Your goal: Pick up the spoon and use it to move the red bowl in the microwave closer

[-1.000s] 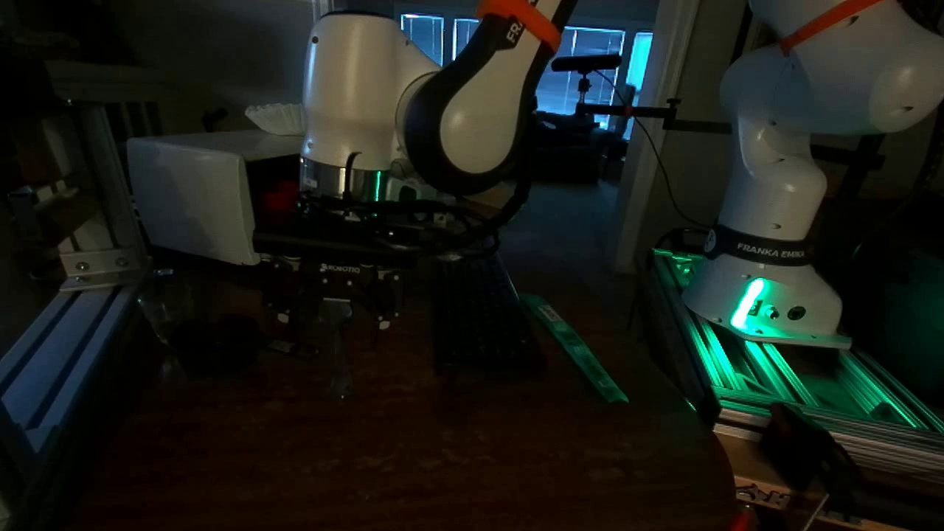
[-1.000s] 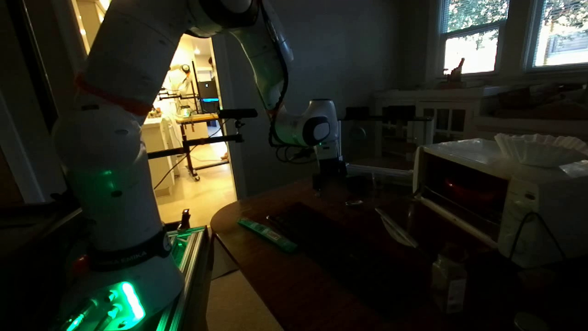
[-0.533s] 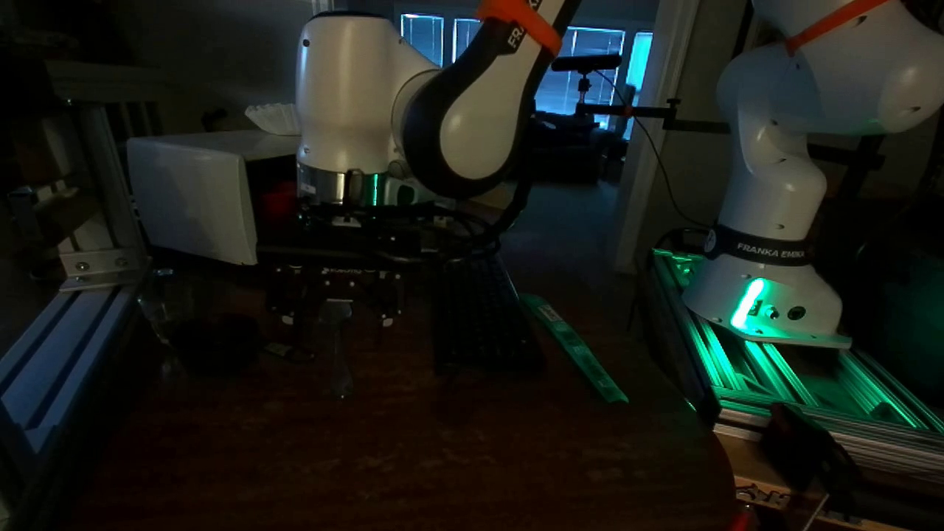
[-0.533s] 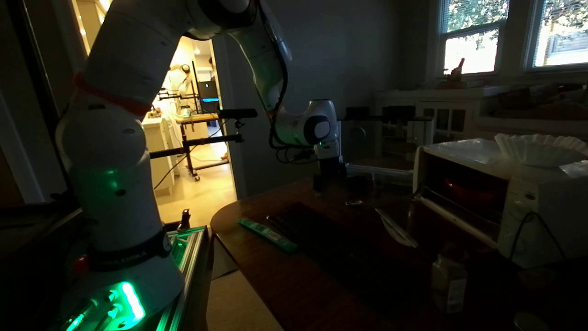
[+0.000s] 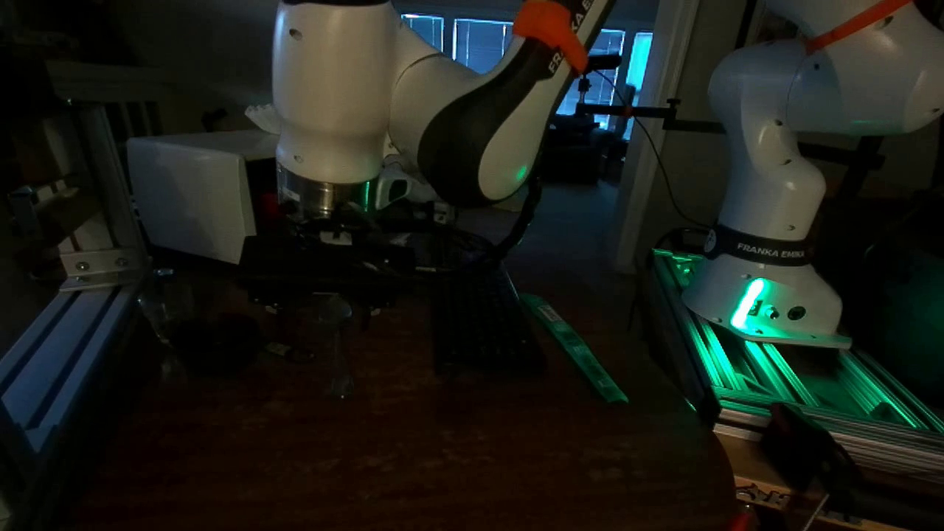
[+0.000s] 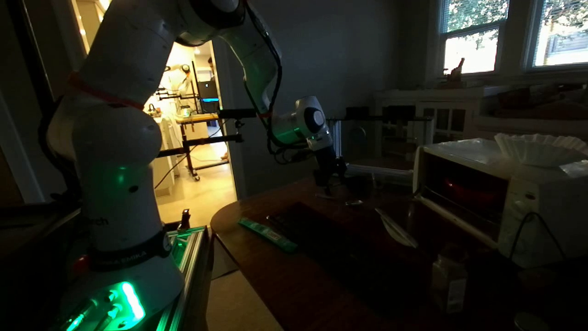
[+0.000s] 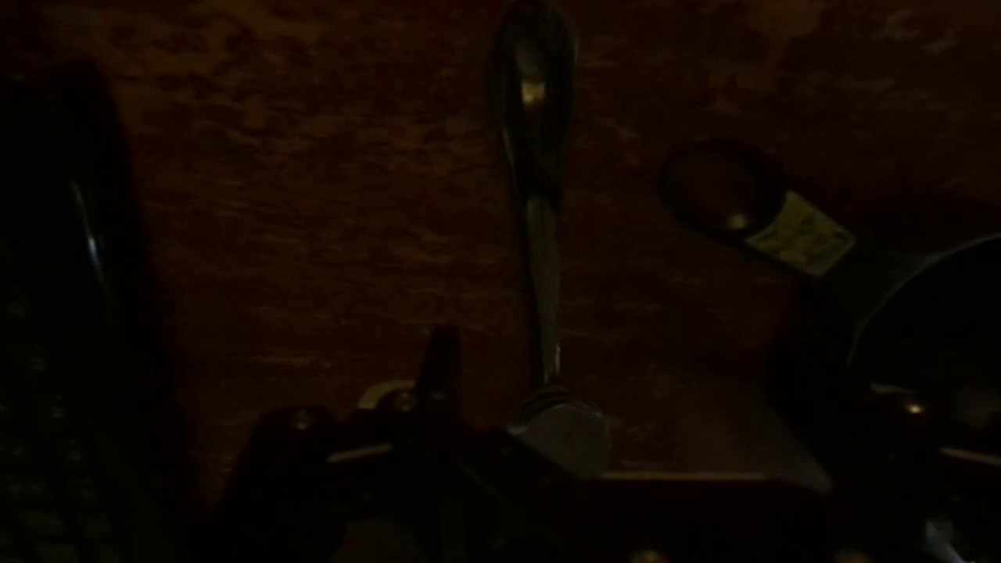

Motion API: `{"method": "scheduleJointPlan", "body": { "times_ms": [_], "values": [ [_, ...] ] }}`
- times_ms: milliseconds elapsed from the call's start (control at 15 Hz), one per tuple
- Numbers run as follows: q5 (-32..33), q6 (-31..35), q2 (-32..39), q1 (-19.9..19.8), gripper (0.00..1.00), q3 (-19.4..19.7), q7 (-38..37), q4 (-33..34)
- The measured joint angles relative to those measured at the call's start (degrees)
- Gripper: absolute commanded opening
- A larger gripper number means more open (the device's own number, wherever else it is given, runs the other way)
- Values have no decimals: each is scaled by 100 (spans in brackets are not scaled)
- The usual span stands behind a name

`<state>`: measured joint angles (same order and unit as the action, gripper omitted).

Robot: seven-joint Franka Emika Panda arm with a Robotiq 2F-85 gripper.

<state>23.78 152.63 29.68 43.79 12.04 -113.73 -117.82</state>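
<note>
Jaws spread well apart, the gripper (image 5: pixel 321 313) hung low over the dark wooden table (image 5: pixel 442 457), leaning at a tilt, and there was the spoon (image 7: pixel 539 266), lying on the wood and showing between the two fingers! In the wrist view it ran lengthwise away from the gripper, its near rounded end partly covered by the black body (touching or just clear of it, nobody could tell in that gloom). To one side of the spoon lay a black keyboard (image 5: pixel 487 324); to the other sat a dark vessel (image 7: pixel 868 281), its handle banded in a yellowish tone and pointing towards the spoon without reaching it.

Over to the white microwave (image 6: pixel 468 149)! In the shadowy cavity sat the red bowl (image 6: pixel 468 191), only dimly lit and well apart from gripper and spoon alike. A white fluted filter (image 6: pixel 542 149) perched on top, and a jar (image 6: pixel 448 280) with a pale label stood near the front. On the keyboard's far side from the spoon, a green strip (image 5: pixel 582 358) lay flat near the table's edge, while in both exterior views a green light (image 5: pixel 748 302) blazed on the robot arm's base (image 5: pixel 793 291).
</note>
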Motion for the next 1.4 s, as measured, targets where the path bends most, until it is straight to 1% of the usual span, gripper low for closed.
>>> {"method": "scheduleJointPlan", "body": {
  "times_ms": [133, 267, 467, 600, 800, 933, 1133, 1400],
  "values": [
    [393, -357, 9, 322, 100, 231, -601, 25],
    [642, -734, 10, 437, 100, 276, -1015, 47],
    [743, -1105, 13, 414, 100, 195, -1317, 72],
    [819, -1091, 27, 346, 100, 111, -1473, 83],
    [844, -1098, 23, 207, 100, -34, -1478, 92],
    [844, -1098, 21, 180, 100, -54, -1475, 92],
    [916, -1479, 39, 139, 100, -104, -1553, 147],
    [1078, -1898, 194, 120, 100, -254, -1870, 394]
  ]
}}
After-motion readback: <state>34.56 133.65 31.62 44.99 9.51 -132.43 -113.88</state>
